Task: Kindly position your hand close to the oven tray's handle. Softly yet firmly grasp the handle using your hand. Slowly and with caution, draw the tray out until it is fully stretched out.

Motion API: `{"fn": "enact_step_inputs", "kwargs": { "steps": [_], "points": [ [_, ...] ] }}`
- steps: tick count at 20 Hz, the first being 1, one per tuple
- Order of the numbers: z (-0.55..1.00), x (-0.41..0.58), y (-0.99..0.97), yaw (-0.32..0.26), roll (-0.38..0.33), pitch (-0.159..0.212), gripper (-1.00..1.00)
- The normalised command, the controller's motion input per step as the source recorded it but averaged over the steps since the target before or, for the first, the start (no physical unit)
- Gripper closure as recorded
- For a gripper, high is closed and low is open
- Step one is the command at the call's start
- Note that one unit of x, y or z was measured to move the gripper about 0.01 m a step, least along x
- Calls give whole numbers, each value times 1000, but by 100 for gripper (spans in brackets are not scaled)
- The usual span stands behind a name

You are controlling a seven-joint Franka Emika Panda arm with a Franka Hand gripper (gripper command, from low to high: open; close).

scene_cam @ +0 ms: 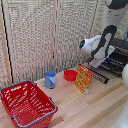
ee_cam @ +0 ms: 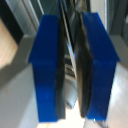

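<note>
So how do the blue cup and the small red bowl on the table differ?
The blue cup is taller than wide; the red bowl is low and wide. The cup is light blue, the bowl bright red. The cup stands nearer the red basket, the bowl nearer the orange packet. Both sit upright and open-topped on the wooden table.

A wooden tabletop (scene_cam: 95,107) with pale planks fills the lower part of the exterior view. A red plastic basket (scene_cam: 26,102) with a blue rim handle sits at the exterior view's left front corner. Behind it and toward the middle stands a blue cup (scene_cam: 50,79), upright. Just beside the cup, toward the exterior view's right, rests a small red bowl (scene_cam: 70,75). Near the bowl, closer to the front, an orange and yellow snack packet (scene_cam: 83,79) stands on edge, slightly tilted. A cream woven folding screen (scene_cam: 40,35) closes off the background behind the table
</note>
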Motion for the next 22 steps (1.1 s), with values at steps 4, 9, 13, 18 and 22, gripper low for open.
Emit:
{"fn": "enact_step_inputs", "kwargs": {
  "steps": [4,9,13,18,22],
  "points": [
    [-241,8,769,-165,-55,0,100],
    [-156,47,820,-151,-30,0,100],
    [-143,16,843,-116,-48,1,100],
    [-22,30,352,-82,-13,2,-100],
    [229,34,-32,-32,0,1,-100]
  ]
}}
